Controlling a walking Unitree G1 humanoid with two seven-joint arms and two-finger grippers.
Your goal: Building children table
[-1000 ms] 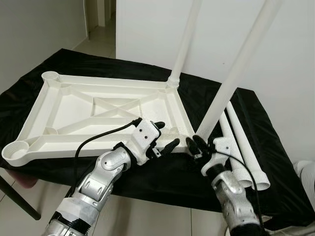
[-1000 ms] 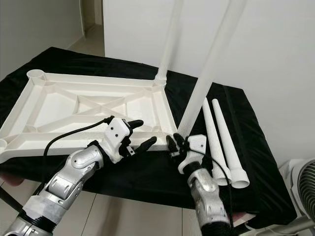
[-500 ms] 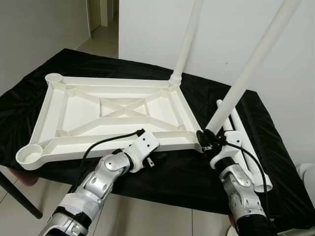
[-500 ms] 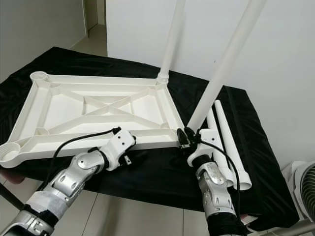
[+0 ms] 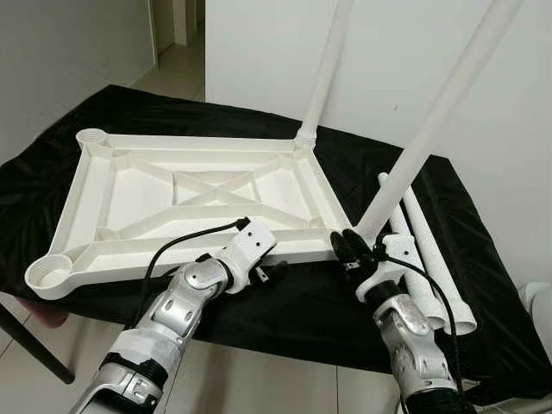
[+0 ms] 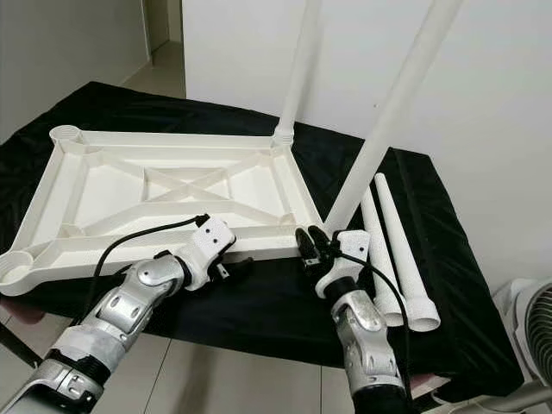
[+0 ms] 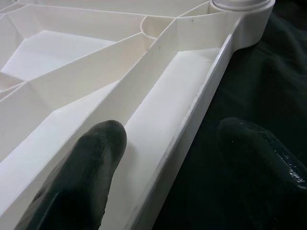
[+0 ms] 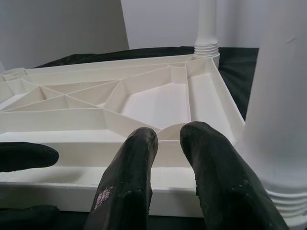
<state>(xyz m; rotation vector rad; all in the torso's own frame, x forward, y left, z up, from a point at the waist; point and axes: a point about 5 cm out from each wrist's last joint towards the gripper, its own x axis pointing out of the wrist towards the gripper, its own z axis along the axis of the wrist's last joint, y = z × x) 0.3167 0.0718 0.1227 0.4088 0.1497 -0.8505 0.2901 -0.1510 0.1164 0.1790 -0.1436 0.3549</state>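
A white plastic tabletop (image 5: 86, 185) lies upside down on a black-draped table (image 5: 483, 293). One white leg (image 5: 323, 78) stands in its far right corner. A second leg (image 5: 431, 138) rises tilted from the near right corner. My left gripper (image 5: 272, 271) is open at the tabletop's near rim; in the left wrist view it (image 7: 171, 129) has one finger inside the rim channel and one outside over the cloth. My right gripper (image 5: 349, 246) sits just beside the tilted leg's base with its fingers (image 8: 136, 158) together on nothing.
Two loose white legs (image 5: 431, 259) lie side by side on the cloth at the right. Open sockets sit at the tabletop's far left corner (image 5: 90, 136) and near left corner (image 5: 45, 276). A fan (image 6: 530, 319) stands low right. A white wall rises close behind.
My right gripper has risen slightly beside the tilted leg's base. My left gripper, spread above the rim a second ago, now straddles the rim.
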